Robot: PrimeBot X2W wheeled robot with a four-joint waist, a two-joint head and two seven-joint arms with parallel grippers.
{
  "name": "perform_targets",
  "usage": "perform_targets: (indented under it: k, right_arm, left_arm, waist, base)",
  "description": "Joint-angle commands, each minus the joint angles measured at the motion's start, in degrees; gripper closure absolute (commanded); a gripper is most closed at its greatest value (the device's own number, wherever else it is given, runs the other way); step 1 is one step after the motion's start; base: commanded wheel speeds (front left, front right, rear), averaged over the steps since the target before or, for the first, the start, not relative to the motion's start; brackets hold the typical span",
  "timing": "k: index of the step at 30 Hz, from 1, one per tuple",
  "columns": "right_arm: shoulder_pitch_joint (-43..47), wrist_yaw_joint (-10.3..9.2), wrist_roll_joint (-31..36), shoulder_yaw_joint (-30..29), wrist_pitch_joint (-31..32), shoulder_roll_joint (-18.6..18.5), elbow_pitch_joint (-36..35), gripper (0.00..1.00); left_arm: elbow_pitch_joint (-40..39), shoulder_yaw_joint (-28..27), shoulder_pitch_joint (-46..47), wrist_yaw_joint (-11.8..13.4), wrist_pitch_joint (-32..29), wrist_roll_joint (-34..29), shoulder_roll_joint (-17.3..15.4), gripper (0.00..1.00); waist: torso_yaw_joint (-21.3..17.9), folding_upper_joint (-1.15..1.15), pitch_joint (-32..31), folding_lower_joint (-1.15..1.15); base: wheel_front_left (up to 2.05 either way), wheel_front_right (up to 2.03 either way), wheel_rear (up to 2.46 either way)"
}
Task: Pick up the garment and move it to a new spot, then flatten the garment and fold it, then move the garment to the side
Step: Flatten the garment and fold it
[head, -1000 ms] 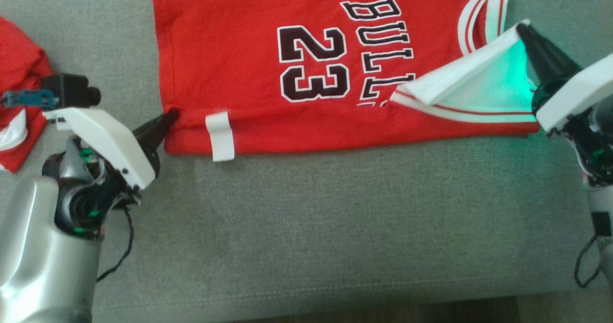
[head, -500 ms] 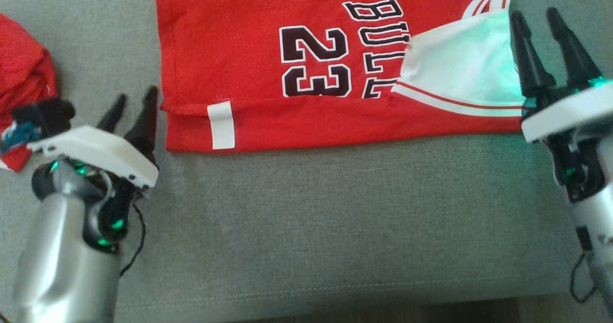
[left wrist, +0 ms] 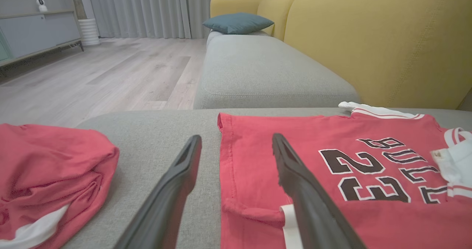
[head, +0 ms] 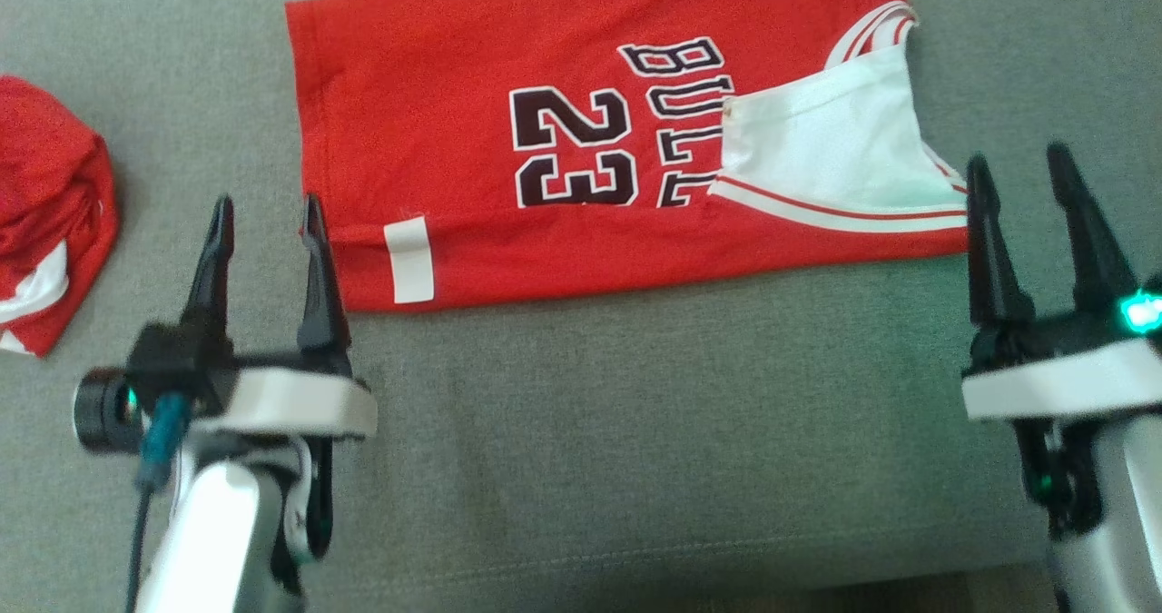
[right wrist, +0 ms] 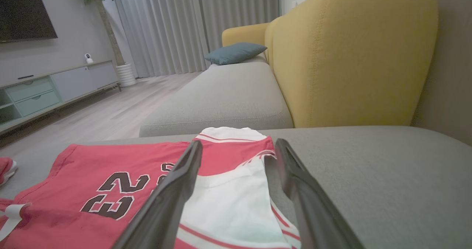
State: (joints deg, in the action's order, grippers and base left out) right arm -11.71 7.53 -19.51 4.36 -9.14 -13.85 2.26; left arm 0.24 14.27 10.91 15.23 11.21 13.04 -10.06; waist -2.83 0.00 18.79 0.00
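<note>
You've got the red jersey [head: 581, 141] lying flat on the grey sofa seat [head: 635, 431], "23" side up. Its far edge is cut off at the top of the head view, and a folded-over white flap [head: 826, 150] hides the end of the lettering. L end effector [head: 267, 202] is at the jersey's near-left corner, fingers spread, empty; can't tell if one finger touches the hem. R end effector [head: 1017, 154] is just off its near-right corner, also spread & empty. Another red bundle [head: 50, 222], well left of the jersey, is partly cropped.
</note>
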Motion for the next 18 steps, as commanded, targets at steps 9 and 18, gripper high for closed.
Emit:
perform_targets:
  k: [9, 18]
  right_arm:
    - [9.22, -0.04, 2.87, -2.42, 4.17, 3.14, -10.10, 0.00]
    - [10.15, -0.04, 3.01, -3.19, 5.50, 3.26, -11.24, 0.00]
  left_arm:
    - [-2.23, -0.39, -6.93, 2.47, 2.73, -2.44, -0.81, 0.00]
    - [-1.78, 0.01, -6.95, 2.28, 3.12, -2.24, -0.67, 0.00]
  waist:
    - [-1.19, 0.00, -2.52, 0.00]
    - [-0.90, 0.00, -2.99, 0.00]
  base:
    - [0.00, 0.00, 0.00]
    - [0.00, 0.00, 0.00]
